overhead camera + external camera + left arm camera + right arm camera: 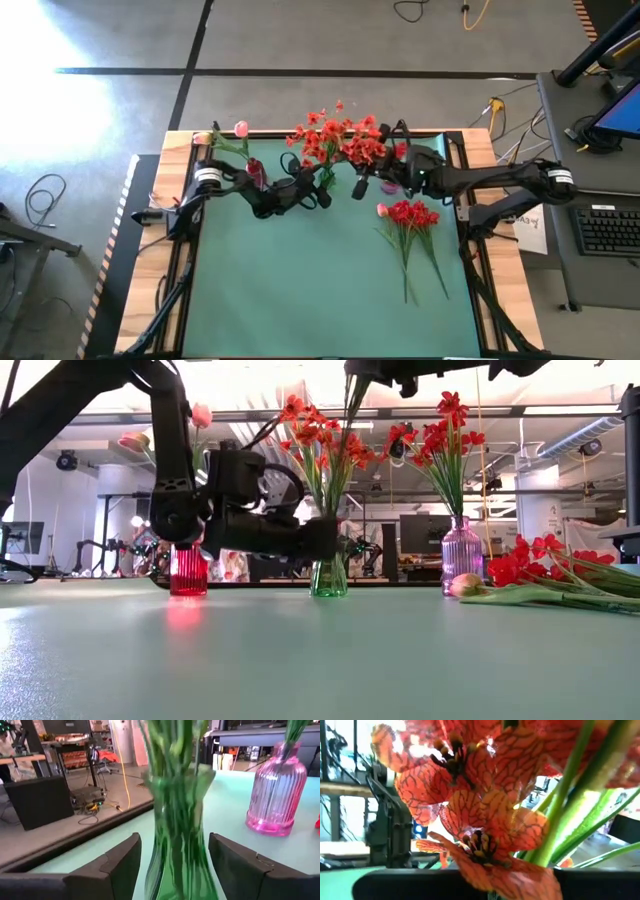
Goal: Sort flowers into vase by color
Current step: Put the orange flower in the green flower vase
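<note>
Left gripper (175, 870) stood at the foot of the green vase (181, 835), its two dark fingers (107, 870) closed on either side of the glass; it gripped the vase. Its position suggests bracing or steadying the vase while stems go in.

Right gripper (362, 183) hung above the table near the orange-red flowers (335, 138); its wrist view was filled with veined orange petals and green stems close to the lens, and its fingers were closed. It was probably setting or adjusting a stem in that bunch.

Three vases stood in a row at the far side of the table (300, 300): a small red vase (188, 572) holding pink tulip buds (201, 414), the green vase with orange-red blossoms, and a ribbed pink vase (462, 556) with deep red blossoms (447, 426). A loose bunch of deep red flowers (411, 216), with one pink bud (382, 210) beside it, lay flat on the mat near the right arm, not yet sorted.
</note>
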### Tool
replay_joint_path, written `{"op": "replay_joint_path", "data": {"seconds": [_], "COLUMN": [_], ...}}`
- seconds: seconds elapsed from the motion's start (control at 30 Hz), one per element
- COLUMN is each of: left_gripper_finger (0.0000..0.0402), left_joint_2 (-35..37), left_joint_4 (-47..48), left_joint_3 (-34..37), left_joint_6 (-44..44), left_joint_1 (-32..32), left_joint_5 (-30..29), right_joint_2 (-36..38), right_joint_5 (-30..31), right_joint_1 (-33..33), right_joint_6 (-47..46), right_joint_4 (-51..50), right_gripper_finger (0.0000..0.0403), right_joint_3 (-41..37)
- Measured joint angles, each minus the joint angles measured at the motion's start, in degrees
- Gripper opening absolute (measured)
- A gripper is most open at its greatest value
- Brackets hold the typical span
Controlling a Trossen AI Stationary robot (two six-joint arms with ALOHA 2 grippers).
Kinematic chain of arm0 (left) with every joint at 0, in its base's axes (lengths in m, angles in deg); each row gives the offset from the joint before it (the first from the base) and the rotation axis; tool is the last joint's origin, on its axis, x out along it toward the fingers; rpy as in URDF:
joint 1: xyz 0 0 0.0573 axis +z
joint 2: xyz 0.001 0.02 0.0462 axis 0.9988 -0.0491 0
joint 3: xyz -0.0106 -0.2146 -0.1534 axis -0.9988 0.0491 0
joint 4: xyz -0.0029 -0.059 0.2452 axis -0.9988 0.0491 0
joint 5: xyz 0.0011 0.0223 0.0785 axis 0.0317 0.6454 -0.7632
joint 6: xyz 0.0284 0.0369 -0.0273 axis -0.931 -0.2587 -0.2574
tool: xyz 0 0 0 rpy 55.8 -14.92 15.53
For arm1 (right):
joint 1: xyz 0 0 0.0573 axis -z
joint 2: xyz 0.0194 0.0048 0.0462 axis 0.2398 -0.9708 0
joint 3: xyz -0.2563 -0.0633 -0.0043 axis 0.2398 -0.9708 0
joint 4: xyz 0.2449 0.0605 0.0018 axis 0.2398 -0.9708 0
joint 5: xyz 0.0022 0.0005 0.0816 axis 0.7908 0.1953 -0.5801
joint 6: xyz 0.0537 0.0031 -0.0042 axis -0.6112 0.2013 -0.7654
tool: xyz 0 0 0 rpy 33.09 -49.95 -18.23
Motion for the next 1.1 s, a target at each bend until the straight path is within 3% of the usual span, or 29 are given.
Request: {"op": "replay_joint_path", "data": {"seconds": [0.6, 1.1], "left_gripper_finger": [0.0209, 0.0209], "left_joint_2": [-1.4, -1.4], "left_joint_4": [-2.3, -2.2], "left_joint_3": [-0.1, 0.0], "left_joint_6": [-0.6, -0.6], "left_joint_1": [0.2, 0.2], "left_joint_5": [0.0, 0.0], "right_joint_2": [-7.5, -9.4], "right_joint_5": [4.7, 5.8], "right_joint_1": [0.0, 0.0], "right_joint_6": [4.0, 0.7], "right_joint_4": [-4.3, -6.6], "right_gripper_finger": [0.0013, 0.0013], "right_joint_3": [7.2, 9.1]}}
